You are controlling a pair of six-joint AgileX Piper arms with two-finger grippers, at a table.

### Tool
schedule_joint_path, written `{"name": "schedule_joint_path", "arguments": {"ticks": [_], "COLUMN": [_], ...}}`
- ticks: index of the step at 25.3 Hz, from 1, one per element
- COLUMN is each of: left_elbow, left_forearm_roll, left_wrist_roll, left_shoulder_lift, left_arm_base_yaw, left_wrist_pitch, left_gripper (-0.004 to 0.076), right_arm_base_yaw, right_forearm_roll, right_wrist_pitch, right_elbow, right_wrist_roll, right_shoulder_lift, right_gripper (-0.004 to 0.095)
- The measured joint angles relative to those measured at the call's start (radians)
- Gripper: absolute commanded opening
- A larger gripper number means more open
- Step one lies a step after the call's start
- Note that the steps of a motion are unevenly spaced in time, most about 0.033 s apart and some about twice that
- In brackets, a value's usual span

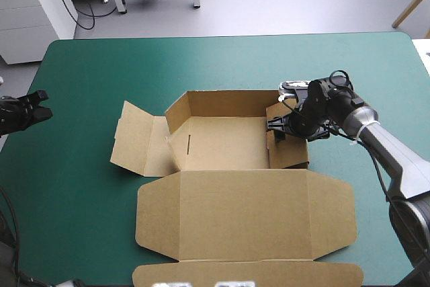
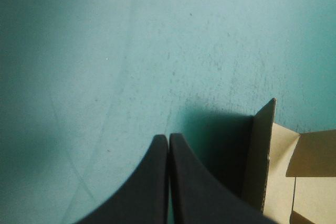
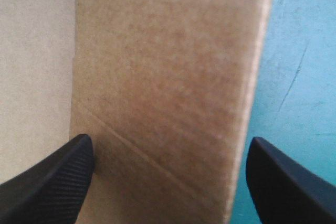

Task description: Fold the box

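Presently box [image 1: 222,142] sits mid-bench, part-formed: back wall [image 1: 222,102] up, right wall [image 1: 290,147] up, left flap [image 1: 134,139] splayed out above the bench [image 1: 101,65], lid [image 1: 245,213] flat toward the near edge. Right hand [image 1: 277,127] is at the middle of the right wall, released, fingers spread wide with the brown panel between them in its wrist view. Judged: it straddles the wall to grip it, and the wide spread lets the board pass between the fingers. Left hand [image 1: 37,109] is parked at the bench's left edge, well apart from the box, fingers clenched together on nothing; its wrist view shows only teal-green cover and the left flap's edge ahead. It is probably kept clear so the left flap stays free for a later fold. Hard to make out: whether the right fingers touch the wall; the back-right corner is hidden under the hand, so tuck state unknown. Lid's near edge is cut off in the high view; left arm mostly out of view.
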Motion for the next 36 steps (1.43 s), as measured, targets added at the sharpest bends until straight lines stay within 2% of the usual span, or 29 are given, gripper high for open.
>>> {"name": "schedule_joint_path", "arguments": {"ticks": [4, 7, 10, 11, 13, 18, 24, 29, 33, 35, 36], "left_elbow": [0.000, 0.000, 0.000, 0.000, 0.000, 0.000, 0.000, 0.000, 0.000, 0.000, 0.000], "left_forearm_roll": [0.000, 0.003, 0.003, 0.004, 0.004, 0.000, -0.008, -0.015, 0.010, 0.022, 0.022], "left_wrist_roll": [0.000, 0.000, 0.000, 0.000, -0.002, -0.007, -0.007, 0.000, 0.009, 0.016, 0.019], "left_shoulder_lift": [0.000, 0.000, 0.000, 0.000, 0.000, 0.000, 0.000, 0.000, 0.000, 0.000, 0.000], "left_arm_base_yaw": [0.000, 0.000, 0.000, 0.000, 0.000, 0.000, 0.000, 0.000, 0.000, 0.000, 0.000], "left_wrist_pitch": [-0.001, -0.001, -0.001, -0.001, -0.001, -0.001, 0.035, 0.050, 0.047, 0.043, 0.042], "left_gripper": [-0.0010, -0.0010, -0.0010, -0.0010, -0.0010, -0.0010, -0.0010, -0.0010, -0.0001, 0.0102, 0.0188], "right_arm_base_yaw": [0.000, 0.000, 0.000, 0.000, 0.000, 0.000, 0.000, 0.000, 0.000, 0.000, 0.000], "right_forearm_roll": [0.000, -0.007, -0.025, -0.031, -0.045, -0.064, -0.082, -0.113, -0.082, -0.063, -0.059], "right_wrist_pitch": [-0.003, 0.004, 0.013, 0.015, 0.019, 0.017, 0.057, 0.116, 0.122, 0.119, 0.118], "right_elbow": [0.000, 0.000, 0.000, 0.000, 0.000, -0.003, -0.104, -0.223, -0.266, -0.270, -0.270], "right_wrist_roll": [0.003, 0.007, 0.013, 0.014, 0.015, 0.017, -0.006, -0.049, -0.109, -0.141, -0.151], "right_shoulder_lift": [0.000, 0.000, 0.000, 0.000, 0.000, 0.000, -0.030, -0.155, -0.285, -0.327, -0.333], "right_gripper": [0.0586, 0.0442, 0.0209, 0.0094, -0.0017, -0.0014, -0.0014, -0.0014, -0.0014, -0.0014, -0.0014]}}
